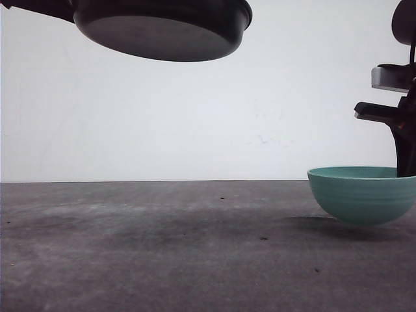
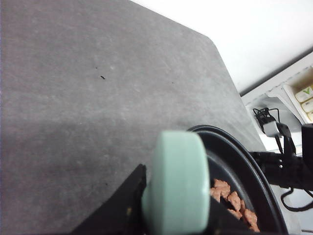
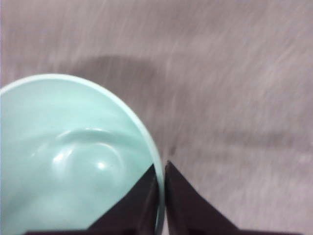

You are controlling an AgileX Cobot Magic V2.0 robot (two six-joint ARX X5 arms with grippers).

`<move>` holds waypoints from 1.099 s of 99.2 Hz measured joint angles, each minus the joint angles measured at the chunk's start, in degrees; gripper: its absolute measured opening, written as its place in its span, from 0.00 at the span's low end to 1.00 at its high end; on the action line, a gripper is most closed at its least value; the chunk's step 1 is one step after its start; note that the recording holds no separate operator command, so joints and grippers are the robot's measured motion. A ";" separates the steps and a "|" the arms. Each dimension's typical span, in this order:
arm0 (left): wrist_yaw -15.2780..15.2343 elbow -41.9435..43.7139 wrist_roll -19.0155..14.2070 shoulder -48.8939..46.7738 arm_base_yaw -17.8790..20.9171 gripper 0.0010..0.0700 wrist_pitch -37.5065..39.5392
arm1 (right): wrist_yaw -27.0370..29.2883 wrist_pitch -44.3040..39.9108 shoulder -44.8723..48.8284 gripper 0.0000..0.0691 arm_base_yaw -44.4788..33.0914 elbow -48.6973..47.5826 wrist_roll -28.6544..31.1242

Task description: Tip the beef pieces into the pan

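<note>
1. In the front view we see the pan [image 1: 162, 29] held high above the table [image 1: 162, 247], at the upper left, well apart from the teal bowl [image 1: 361, 195] at the right.
2. In the left wrist view the left pincer [image 2: 173, 215] is clamped on the pan's mint-green handle [image 2: 178, 183], a dark finger pressed against each side of it.
3. The beef pieces [image 2: 234, 203] lie inside the pan, reddish-brown chunks gathered on its black floor just past the handle.
4. In the right wrist view the right pincer [image 3: 161, 196] is pinched on the bowl's rim, one finger inside and one outside; the bowl's pale interior looks bare.
5. In the front view the bowl's underside seems to sit slightly clear of the table, though we cannot tell for certain.
6. We judge the pour itself to be done, since the meat is in the pan and the bowl is empty; the step in hand looks like putting the bowl down.
7. The next move probably calls for releasing the bowl once it rests flat.
</note>
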 joint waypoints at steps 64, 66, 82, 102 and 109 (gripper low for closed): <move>-0.20 -0.02 0.83 0.00 -0.07 0.06 -0.11 | -3.37 -0.92 0.00 0.29 0.96 0.00 0.07; -0.20 0.00 0.83 0.00 -0.07 0.06 -0.13 | -3.39 -1.01 0.00 0.32 0.96 0.00 0.07; -0.13 -0.02 0.85 0.00 -0.07 0.06 -0.24 | -3.28 -1.42 -0.33 0.45 0.85 0.00 0.07; -0.26 0.00 1.51 0.24 -0.07 0.06 -0.04 | 2.21 -6.23 -7.91 0.60 0.24 5.16 -1.14; -0.26 0.00 1.73 1.27 -0.04 0.06 0.85 | 3.50 -7.02 -12.76 0.51 0.11 9.55 -1.55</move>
